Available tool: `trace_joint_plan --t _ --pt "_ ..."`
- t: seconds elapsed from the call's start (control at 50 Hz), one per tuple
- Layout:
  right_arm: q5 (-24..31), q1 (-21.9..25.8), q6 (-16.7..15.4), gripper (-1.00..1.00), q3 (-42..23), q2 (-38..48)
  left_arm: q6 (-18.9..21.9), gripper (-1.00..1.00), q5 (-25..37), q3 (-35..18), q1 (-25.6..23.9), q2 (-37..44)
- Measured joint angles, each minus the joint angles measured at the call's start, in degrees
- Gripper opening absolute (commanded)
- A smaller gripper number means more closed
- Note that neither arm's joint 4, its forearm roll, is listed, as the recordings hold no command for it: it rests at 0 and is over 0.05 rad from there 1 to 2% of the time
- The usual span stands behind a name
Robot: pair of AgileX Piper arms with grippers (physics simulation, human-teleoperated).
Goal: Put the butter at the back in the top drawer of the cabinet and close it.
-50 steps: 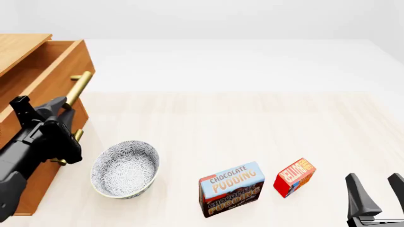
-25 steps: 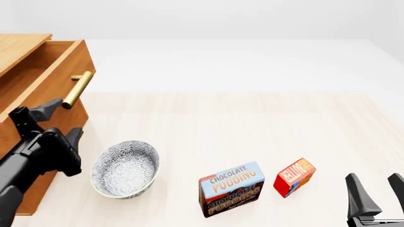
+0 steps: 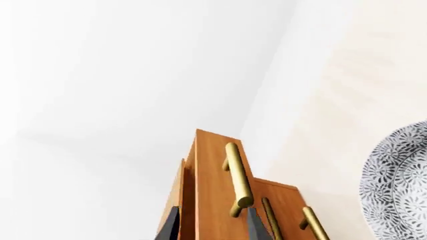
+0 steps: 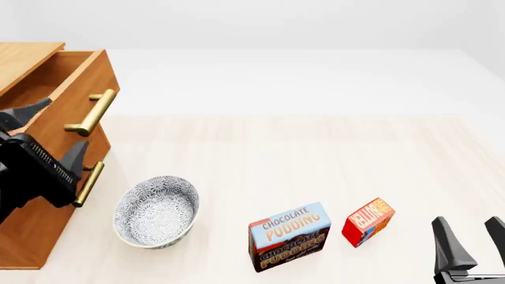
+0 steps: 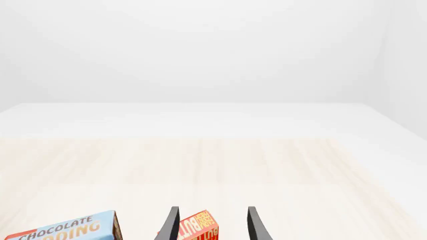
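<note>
The butter [image 4: 368,222] sits on the desk [image 4: 300,154] near the front edge, just right of the Chocolate Pudding box [image 4: 290,235] and well apart from the cabinet [image 4: 35,136] on the far left. It looks like a small, stiff carton, light I'd judge, with flat printed faces that could slip a little. The best hold seems to be across its two long flat sides, mid-length, so it doesn't pivot.

The right end effector [image 4: 472,242] waits at the lower right with its fingers spread and nothing between them. In the right wrist view the butter [image 5: 199,227] lines up in the gap ahead of those fingers.

Over on the left, the top drawer [image 4: 67,97] stands pulled out, its brass handle [image 4: 93,112] free. The left end effector [image 4: 44,139] is released, empty, fingers apart beside the drawer front.

Against a second ago, that left end effector has let go of the handle and drawn back toward the left edge, the arm now mostly out of frame. The drawer holds its open position, and the patterned bowl [image 4: 155,211], pudding box, butter and right end effector haven't budged.
</note>
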Motion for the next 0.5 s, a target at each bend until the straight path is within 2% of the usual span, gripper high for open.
trace_joint_plan --t 0.24,0.5 --pt "0.00 0.00 0.00 1.00 0.00 0.00 -10.50 1.00 13.12 -11.70 -1.05 -1.54" --pt "0.00 0.00 0.00 1.00 0.00 0.00 -23.74 1.00 27.55 -26.49 -1.33 2.22"
